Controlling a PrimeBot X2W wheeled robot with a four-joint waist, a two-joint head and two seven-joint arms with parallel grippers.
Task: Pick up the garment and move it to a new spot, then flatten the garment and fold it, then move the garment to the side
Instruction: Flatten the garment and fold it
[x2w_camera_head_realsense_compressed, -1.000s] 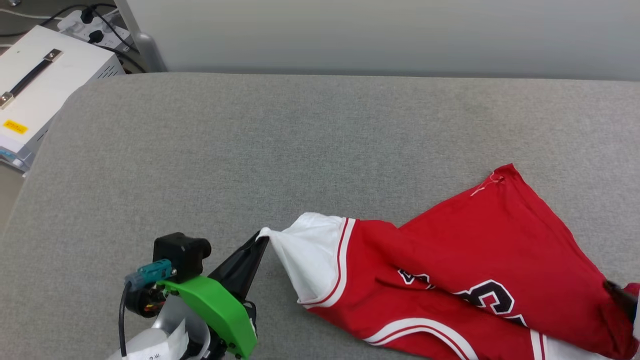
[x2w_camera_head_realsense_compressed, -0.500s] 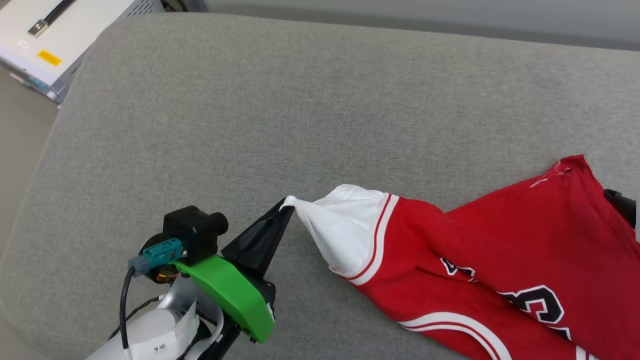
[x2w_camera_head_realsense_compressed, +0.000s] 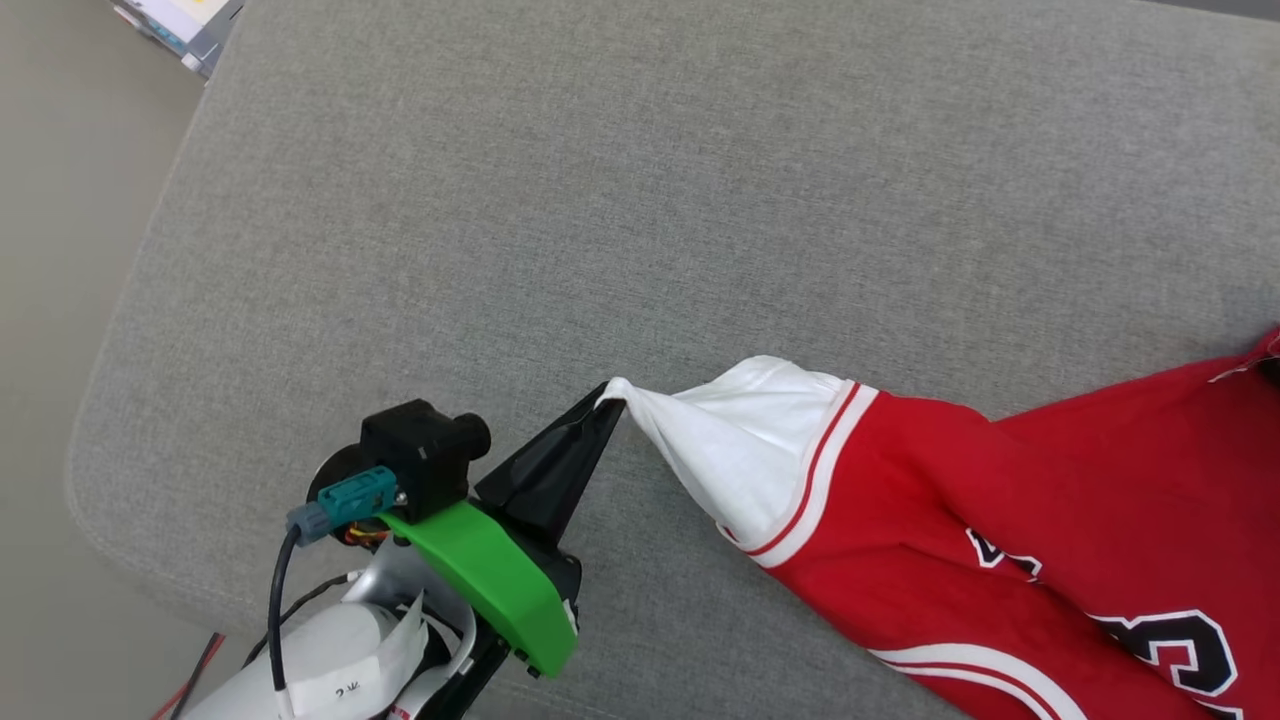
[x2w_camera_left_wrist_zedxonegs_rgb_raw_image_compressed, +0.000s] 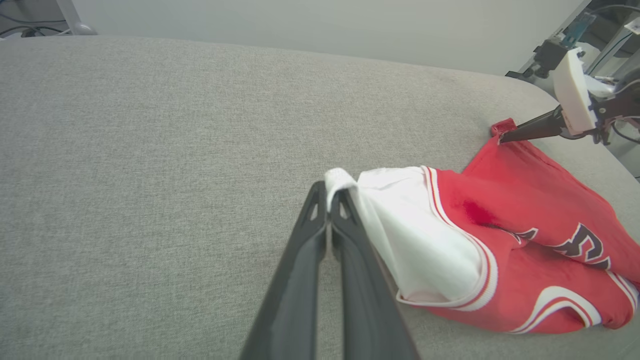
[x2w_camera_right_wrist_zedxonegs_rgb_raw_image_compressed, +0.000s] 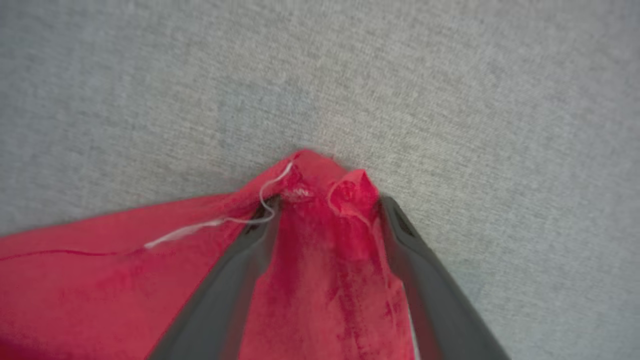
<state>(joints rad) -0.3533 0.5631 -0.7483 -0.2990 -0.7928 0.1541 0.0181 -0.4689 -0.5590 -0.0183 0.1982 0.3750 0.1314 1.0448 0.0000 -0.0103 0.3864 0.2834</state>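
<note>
1. The shirt (x2w_camera_head_realsense_compressed: 1000, 520) lay on the grey cushion (x2w_camera_head_realsense_compressed: 500, 200), toward the right side of the head view, and part of it was cut off by the edge of that view.
2. The left claw (x2w_camera_head_realsense_compressed: 612, 396) was pressed together on the very tip of the white sleeve (x2w_camera_head_realsense_compressed: 745, 445). The sleeve was drawn out to a point toward the left and appeared to be lifted a little off the cushion there.
3. The right claw (x2w_camera_right_wrist_zedxonegs_rgb_raw_image_compressed: 327, 205) was spread wide, with one finger on each side of a red corner (x2w_camera_right_wrist_zedxonegs_rgb_raw_image_compressed: 310, 170) of the shirt. The cloth was bunched between the fingers, but no pinch on it could be made out.
4. The shirt was not flat. Deep creases ran across the red body, the printed number (x2w_camera_head_realsense_compressed: 1185, 645) was partly swallowed by a fold, and the striped trim was curled over rather than laid straight.
5. The flattening was judged to be the step in hand, with the cloth being stretched between the sleeve tip and the red corner at the far side. Whether the move to a new spot had been made could not be told from the pictures.
6. Most of the task was judged to be left:
   - The wrinkles had yet to be pulled out.
   - No fold had been made.
   - The shirt had not been set aside.
</note>
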